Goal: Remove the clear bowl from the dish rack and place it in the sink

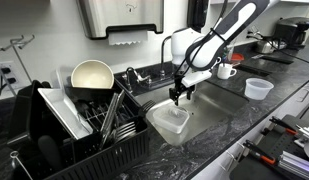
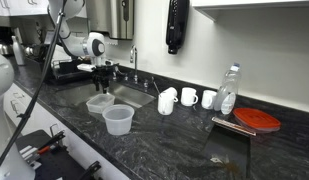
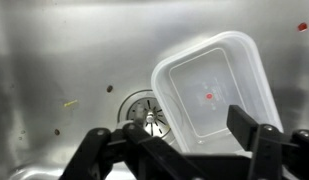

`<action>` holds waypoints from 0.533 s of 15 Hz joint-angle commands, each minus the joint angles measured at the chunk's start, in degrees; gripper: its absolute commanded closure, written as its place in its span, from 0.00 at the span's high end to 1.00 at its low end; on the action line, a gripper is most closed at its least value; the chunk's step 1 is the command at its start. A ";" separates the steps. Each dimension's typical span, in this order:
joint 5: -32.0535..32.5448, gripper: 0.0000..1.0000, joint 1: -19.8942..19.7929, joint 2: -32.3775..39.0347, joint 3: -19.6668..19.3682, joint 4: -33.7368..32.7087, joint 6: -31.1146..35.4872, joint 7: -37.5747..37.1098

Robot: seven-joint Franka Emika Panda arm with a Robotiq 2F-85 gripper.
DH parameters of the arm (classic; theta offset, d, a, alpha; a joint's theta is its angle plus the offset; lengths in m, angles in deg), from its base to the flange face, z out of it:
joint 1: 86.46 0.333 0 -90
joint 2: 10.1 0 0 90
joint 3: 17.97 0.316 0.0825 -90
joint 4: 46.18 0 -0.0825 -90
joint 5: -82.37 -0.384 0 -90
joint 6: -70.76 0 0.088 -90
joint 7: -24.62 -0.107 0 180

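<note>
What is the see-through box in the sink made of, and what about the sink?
The clear rectangular tub looks like plastic: colourless, slightly cloudy, rounded corners, sink floor showing through. The grey rectangular sink looks like stainless steel: brushed, dull-shiny, with soft reflections and a round metal drain.

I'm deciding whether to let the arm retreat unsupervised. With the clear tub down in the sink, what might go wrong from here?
1. The gripper hangs open close above the clear bowl, with its fingers near the rim. A slanted retreat might catch that rim and tip or drag the bowl.
2. The bowl partly overlaps the drain on the smooth steel of the sink, so even a light nudge may make it slide.
</note>
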 commanded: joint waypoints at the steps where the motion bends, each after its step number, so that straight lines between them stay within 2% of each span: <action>1: -3.36 1.00 0.27 -7.04 2.72 5.31 -0.72 2.08; 4: -5.26 1.00 1.23 -12.43 5.55 9.37 -1.15 1.25; 8: -2.94 1.00 1.84 -19.71 7.78 13.23 -2.20 -0.95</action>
